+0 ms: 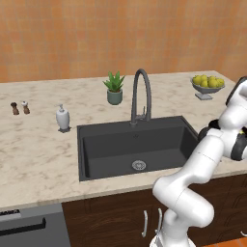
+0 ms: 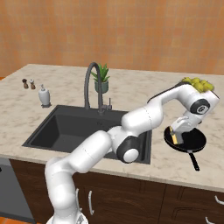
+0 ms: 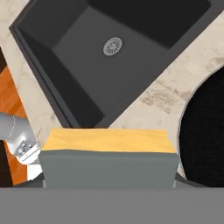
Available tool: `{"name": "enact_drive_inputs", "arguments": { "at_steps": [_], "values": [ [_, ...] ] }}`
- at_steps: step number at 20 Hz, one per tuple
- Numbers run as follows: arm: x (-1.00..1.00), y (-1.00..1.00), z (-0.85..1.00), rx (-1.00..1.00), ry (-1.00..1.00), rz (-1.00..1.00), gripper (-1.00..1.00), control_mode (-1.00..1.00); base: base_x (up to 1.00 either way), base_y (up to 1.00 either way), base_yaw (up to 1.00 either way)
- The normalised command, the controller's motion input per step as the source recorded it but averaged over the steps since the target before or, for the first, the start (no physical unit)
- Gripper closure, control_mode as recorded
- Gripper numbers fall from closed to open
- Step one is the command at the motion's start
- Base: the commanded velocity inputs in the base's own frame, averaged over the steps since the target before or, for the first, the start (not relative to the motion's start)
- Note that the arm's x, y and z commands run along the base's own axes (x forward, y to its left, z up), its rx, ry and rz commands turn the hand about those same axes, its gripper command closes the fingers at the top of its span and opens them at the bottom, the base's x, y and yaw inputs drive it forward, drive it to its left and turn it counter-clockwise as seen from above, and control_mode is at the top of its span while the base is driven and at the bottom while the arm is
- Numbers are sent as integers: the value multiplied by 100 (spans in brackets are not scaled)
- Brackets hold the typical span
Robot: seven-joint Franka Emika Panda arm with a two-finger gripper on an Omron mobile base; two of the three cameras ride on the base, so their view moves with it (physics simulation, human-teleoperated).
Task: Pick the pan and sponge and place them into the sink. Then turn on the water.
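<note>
Hand view: the sponge (image 3: 107, 162) sits close, pinched in the pincer, its long axis across the frame, grey-green face nearest, yellow behind. Past it lies marble desk (image 3: 175, 87), then the sink (image 3: 87, 57) with its drain (image 3: 113, 46). From the right base view, the arm reaches right, pincer (image 2: 176, 136) turned down over the pan (image 2: 185, 141), whose handle points toward the desk's front edge.

2 base views: behind arm, facing sink (image 1: 135, 149) | hand view: down, close over sponge (image 3: 107, 157)
</note>
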Motion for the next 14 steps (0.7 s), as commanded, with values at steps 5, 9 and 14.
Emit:
{"name": "enact_drive_inputs", "arguments": {
  "at_steps": [5,9,14],
  "values": [
    [34,-24,-32,-4,-2,-10,100,-100,0,0,0],
    [23,-32,-36,-1,-2,-8,100,-100,0,0,0],
    [37,-30,-18,0,0,-5,100,-100,0,0,0]
  ]
}}
